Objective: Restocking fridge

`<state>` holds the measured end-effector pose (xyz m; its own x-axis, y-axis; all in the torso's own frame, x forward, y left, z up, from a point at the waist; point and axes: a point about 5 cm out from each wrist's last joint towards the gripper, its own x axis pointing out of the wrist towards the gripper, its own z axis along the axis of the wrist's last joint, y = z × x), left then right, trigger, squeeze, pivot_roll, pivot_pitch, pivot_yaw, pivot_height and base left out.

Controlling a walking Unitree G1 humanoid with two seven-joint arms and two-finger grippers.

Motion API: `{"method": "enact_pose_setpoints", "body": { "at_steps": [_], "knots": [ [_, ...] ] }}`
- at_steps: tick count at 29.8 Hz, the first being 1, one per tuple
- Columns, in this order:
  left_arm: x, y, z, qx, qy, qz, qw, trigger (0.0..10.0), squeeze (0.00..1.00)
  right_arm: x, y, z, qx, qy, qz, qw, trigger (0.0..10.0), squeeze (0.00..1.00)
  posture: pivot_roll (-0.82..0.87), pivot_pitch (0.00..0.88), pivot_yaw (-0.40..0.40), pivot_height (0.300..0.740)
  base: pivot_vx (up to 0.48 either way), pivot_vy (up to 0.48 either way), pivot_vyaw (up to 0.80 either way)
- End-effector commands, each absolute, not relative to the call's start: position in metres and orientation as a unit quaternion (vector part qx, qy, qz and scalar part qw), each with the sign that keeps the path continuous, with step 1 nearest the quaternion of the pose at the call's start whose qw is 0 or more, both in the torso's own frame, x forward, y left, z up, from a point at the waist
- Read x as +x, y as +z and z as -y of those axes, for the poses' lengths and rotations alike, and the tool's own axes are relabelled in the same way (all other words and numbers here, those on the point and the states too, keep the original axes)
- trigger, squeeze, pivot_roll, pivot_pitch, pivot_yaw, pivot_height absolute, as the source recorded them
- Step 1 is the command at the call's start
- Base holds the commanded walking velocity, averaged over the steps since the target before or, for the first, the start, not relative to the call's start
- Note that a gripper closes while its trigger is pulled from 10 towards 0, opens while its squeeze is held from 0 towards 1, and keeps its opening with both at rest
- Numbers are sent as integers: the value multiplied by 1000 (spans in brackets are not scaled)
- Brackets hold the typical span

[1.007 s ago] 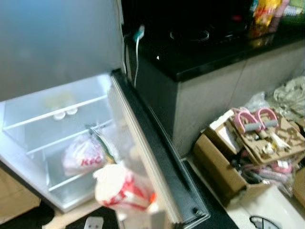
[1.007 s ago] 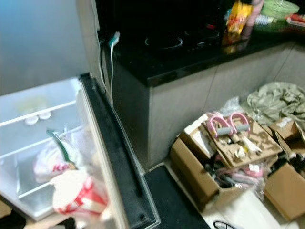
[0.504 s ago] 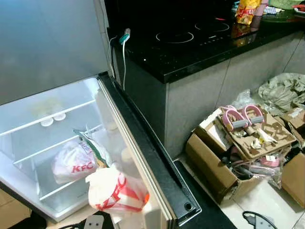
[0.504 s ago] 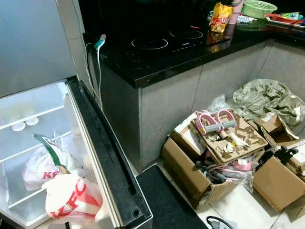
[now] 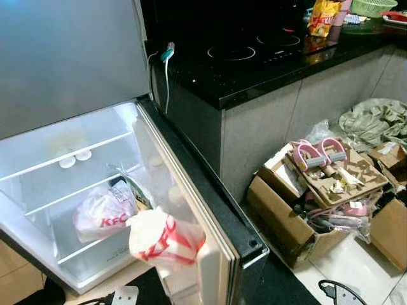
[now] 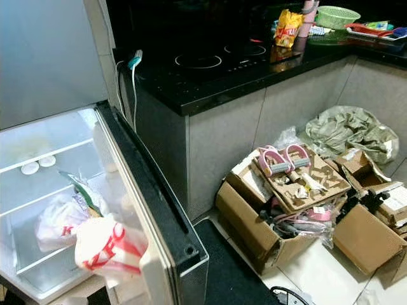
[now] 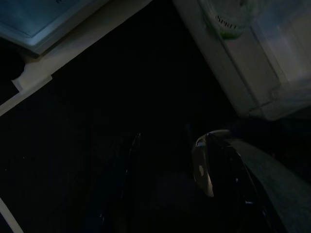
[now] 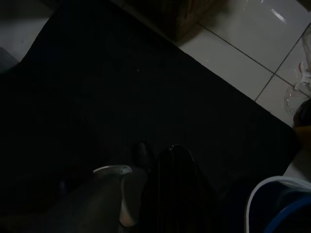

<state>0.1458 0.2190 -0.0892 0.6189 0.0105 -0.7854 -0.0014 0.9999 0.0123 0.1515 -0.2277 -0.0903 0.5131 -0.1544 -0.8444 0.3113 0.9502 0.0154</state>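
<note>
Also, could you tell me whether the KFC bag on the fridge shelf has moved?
No. The KFC bag still lies on the same glass shelf, beside the green packet.

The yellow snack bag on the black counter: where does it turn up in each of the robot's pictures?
Left eye view: the yellow snack bag stands at the top right, on the black counter.
Right eye view: same bag, top, right of centre.
Left wrist view: not in it.
Right wrist view: not in it.
Shared landmark: the round hob rings left of the bag.
</note>
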Motion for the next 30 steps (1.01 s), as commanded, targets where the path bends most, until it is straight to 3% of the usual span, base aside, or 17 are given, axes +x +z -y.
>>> {"method": "enact_pose_setpoints", "body": {
  "at_steps": [1,23,30],
  "knots": [
    [140,-90,-227,8,11,-446,895,10000,0,150,-91,230,80,-136,-475,866,10000,0,-79,45,8,740,-270,0,0],
    [138,-91,-226,6,13,-449,893,10000,0,151,-89,232,76,-133,-474,867,10000,0,-84,56,6,740,-264,0,0],
    [137,-92,-226,8,16,-452,892,10000,0,153,-88,232,76,-130,-472,869,10000,0,-84,57,3,740,0,0,0]
  ]
}}
